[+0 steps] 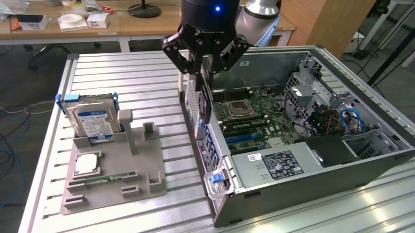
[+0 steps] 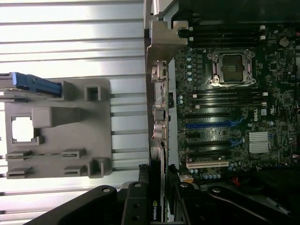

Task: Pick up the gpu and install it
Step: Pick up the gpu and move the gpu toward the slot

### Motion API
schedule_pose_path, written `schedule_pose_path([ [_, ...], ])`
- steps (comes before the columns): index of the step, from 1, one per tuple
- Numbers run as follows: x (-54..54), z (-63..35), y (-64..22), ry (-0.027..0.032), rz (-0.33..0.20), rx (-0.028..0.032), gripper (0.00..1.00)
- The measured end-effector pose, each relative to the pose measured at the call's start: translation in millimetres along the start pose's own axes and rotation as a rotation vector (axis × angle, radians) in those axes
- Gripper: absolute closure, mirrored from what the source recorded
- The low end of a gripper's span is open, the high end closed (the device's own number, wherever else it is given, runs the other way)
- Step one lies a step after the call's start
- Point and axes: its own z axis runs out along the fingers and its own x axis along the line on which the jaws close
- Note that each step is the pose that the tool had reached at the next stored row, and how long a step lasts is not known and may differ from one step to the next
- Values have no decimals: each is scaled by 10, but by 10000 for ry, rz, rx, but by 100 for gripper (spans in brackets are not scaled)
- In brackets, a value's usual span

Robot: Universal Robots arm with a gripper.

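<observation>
End effector (image 1: 202,73) clamped on gpu (image 1: 199,91), card held edge-down between fingers, logo face visible in wrist view (image 2: 153,209). Directly beneath end effector: rear wall of open computer case (image 1: 363,160), motherboard (image 1: 250,116) just beside. Hard drive (image 1: 92,119) in grey holder (image 1: 139,167) well off to side on desk (image 1: 129,73).

Matte black on the hand (image 1: 203,76); dark faces on the gpu (image 2: 153,212), with a small green logo; pale silver, ribbed in long parallel grooves, across the worktop (image 1: 129,73); plain grey parts holder (image 1: 120,160); silver hard drive (image 1: 95,121) with blue-and-white label, framed in blue; dark grey computer case (image 1: 382,155); deep green motherboard (image 1: 256,114) striped with black and blue slots (image 2: 213,125); blue cables (image 1: 350,120); grey power supply (image 1: 250,167) bearing a black, white-printed label (image 1: 283,164).
</observation>
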Motion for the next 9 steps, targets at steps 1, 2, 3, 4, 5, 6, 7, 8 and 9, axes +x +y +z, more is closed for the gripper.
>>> schedule_pose_path([
  [1,-5,0,0,0,0,0,74],
  [2,-9,0,1,0,0,1,74],
  [3,-13,0,1,0,0,1,74],
  [4,-18,0,1,0,0,0,74],
  [5,-22,1,1,0,0,0,74],
  [6,-25,1,2,0,0,0,74],
  [7,-25,1,2,0,1,1,74],
  [8,-26,1,2,0,1,1,74],
  [9,-27,1,2,0,0,1,74],
])
